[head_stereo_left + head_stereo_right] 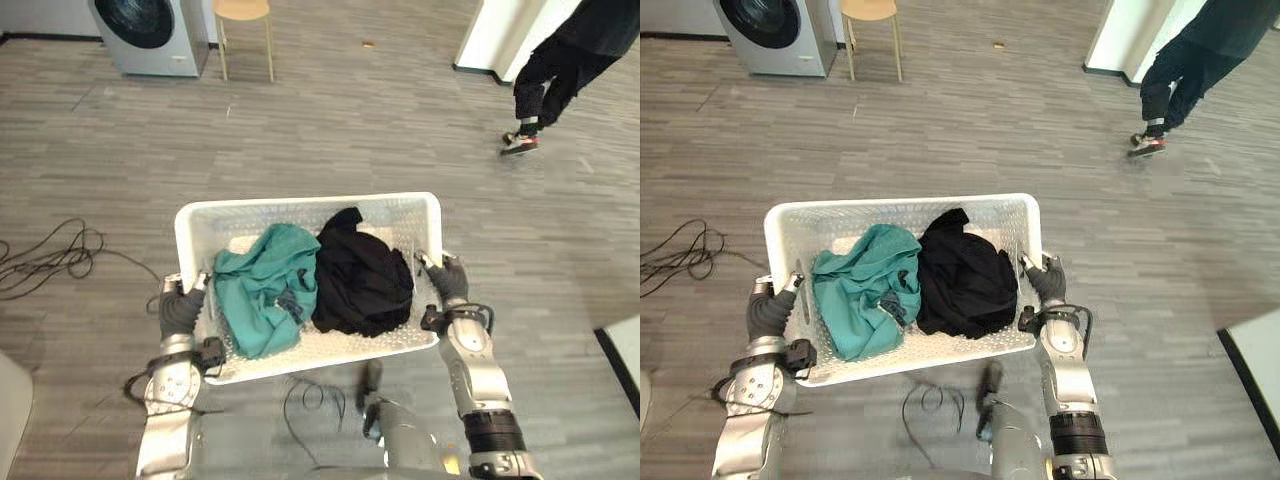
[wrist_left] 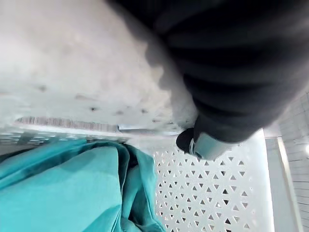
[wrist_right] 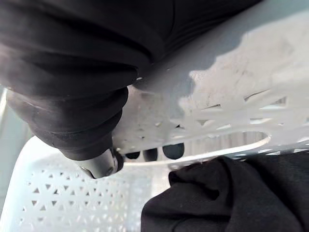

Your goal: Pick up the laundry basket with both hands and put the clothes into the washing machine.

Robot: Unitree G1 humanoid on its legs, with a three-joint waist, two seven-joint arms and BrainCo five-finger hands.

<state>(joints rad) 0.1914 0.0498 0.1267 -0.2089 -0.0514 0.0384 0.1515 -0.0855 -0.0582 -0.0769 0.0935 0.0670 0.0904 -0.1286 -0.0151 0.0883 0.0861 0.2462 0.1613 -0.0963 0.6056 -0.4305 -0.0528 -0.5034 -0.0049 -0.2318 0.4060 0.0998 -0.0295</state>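
Left hand (image 1: 180, 306) and right hand (image 1: 448, 276) clamp the laundry basket (image 1: 300, 206) at its side rims, teal garment (image 1: 262, 285) beside black garment (image 1: 360, 280) inside.

White basket (image 1: 900, 204) with clothes (image 1: 962, 275)

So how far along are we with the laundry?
Done: the laundry basket is gripped at its sides by the left hand and right hand and looks lifted. In hand: carrying it, teal garment and black garment inside. Left: reach the washing machine, far ahead-left, and load the clothes.
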